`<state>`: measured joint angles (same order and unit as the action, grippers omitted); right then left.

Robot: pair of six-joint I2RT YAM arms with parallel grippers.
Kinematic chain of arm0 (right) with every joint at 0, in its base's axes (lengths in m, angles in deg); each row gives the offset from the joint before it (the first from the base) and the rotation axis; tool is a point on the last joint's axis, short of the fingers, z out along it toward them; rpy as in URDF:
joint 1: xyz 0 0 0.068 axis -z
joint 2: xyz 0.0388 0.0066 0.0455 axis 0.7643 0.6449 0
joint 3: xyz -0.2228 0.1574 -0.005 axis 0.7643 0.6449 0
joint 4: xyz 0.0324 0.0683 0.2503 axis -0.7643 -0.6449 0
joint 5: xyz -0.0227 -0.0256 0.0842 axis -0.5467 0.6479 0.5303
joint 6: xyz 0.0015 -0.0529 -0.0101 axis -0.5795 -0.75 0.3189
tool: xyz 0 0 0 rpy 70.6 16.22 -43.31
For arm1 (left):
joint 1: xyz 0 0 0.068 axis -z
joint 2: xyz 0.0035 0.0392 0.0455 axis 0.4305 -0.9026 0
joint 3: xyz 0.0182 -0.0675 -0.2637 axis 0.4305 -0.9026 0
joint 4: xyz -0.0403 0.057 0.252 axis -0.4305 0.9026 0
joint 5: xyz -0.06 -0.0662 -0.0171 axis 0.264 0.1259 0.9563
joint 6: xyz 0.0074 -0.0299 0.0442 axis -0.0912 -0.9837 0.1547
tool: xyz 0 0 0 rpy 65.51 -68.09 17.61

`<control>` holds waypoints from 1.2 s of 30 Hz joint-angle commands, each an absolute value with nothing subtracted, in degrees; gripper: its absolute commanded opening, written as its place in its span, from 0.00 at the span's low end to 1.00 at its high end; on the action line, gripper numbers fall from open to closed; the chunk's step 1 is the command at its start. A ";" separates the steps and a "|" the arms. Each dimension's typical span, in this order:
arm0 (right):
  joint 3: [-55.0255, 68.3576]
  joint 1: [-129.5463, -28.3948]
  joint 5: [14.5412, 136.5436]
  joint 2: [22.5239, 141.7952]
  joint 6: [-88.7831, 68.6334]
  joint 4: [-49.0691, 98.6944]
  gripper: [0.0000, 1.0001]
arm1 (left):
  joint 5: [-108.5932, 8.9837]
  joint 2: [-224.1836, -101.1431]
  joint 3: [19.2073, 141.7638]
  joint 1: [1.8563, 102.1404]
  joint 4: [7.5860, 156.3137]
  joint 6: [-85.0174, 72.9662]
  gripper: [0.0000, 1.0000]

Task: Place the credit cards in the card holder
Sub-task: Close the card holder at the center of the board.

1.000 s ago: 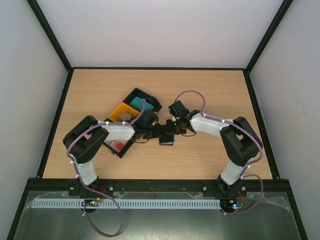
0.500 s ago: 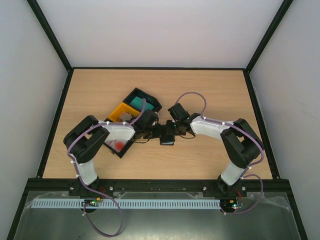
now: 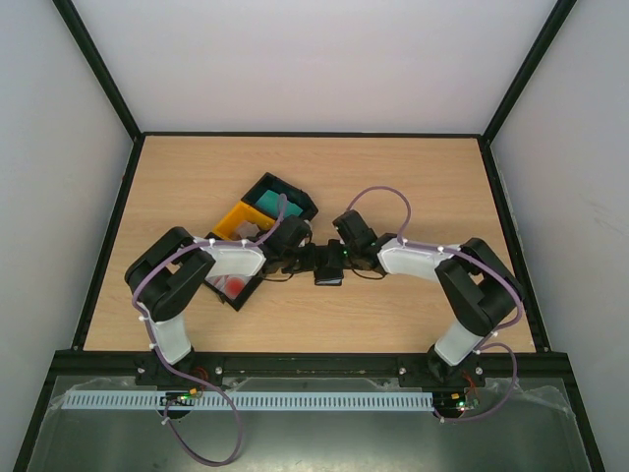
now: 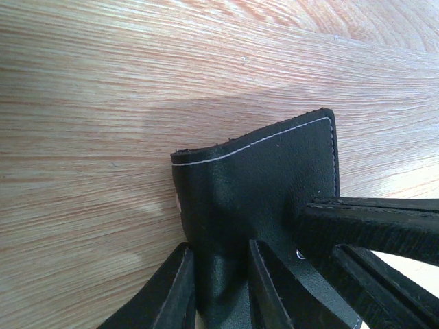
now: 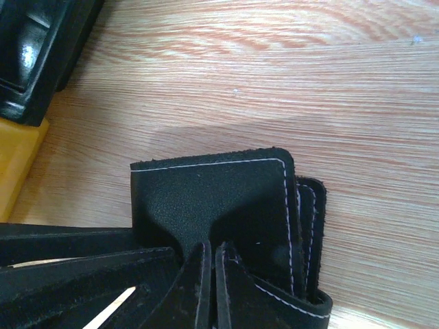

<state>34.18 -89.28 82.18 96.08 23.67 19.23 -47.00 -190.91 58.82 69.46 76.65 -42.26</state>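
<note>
Black leather holder (image 3: 328,274), one, squarish, sits between two grippers; left gripper (image 4: 221,274) is part open around its edge and right gripper (image 5: 211,264) pinches one flap, its stitched edge pointing straight out from the fingertips; one yellow tray (image 3: 236,218) and two black trays (image 3: 305,204) lie behind the left gripper.

Both arms bend inward with elbows out and meet mid-table. The left gripper (image 4: 219,255) is part open around the card holder's edge and the right gripper (image 5: 212,252) pinches the card holder (image 5: 206,199).
</note>
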 commanded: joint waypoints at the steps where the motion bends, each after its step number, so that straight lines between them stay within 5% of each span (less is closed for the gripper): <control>1: 39.66 -90.05 81.19 97.22 25.10 16.86 0.02 | -45.07 -192.88 57.52 70.58 78.59 -42.08 0.23; 36: 60.80 -93.10 77.45 102.06 30.91 32.11 0.02 | -45.89 -193.61 58.32 70.58 80.61 -42.70 0.16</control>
